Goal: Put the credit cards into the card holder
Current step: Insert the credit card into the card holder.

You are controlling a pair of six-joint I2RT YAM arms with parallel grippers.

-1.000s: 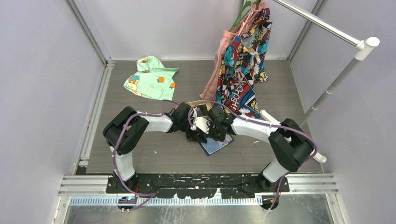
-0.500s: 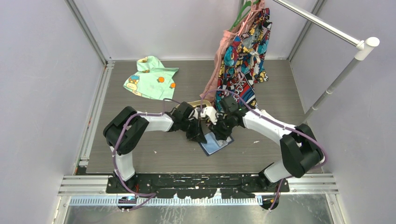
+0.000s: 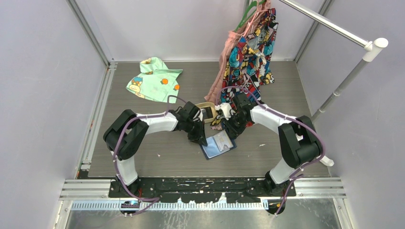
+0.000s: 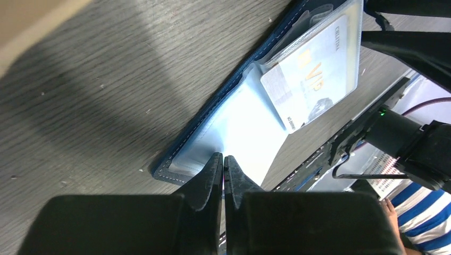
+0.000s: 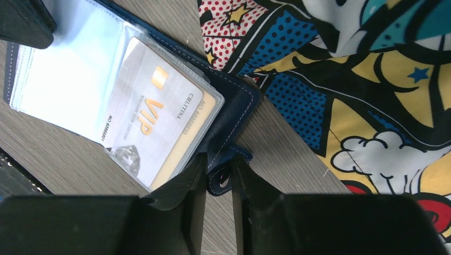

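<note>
Right arm (image 3: 267,117) back; wrist-only VIP card (image 5: 154,119)

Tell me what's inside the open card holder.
A pale card with gold VIP lettering sits in a clear pocket of the card holder; the neighbouring pocket looks empty. A beige card stacked beneath that card shows along its edge.

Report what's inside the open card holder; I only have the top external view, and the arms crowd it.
Observer: The left wrist view shows a pale card marked VIP tucked in a clear pocket of the card holder.
Operator: State the left arm's grip.
Observer: The left fingers are shut, with their tips at the holder's pale inner edge.
Operator: Now the right one.
Observer: The right fingers stand slightly apart over the snap tab.
</note>
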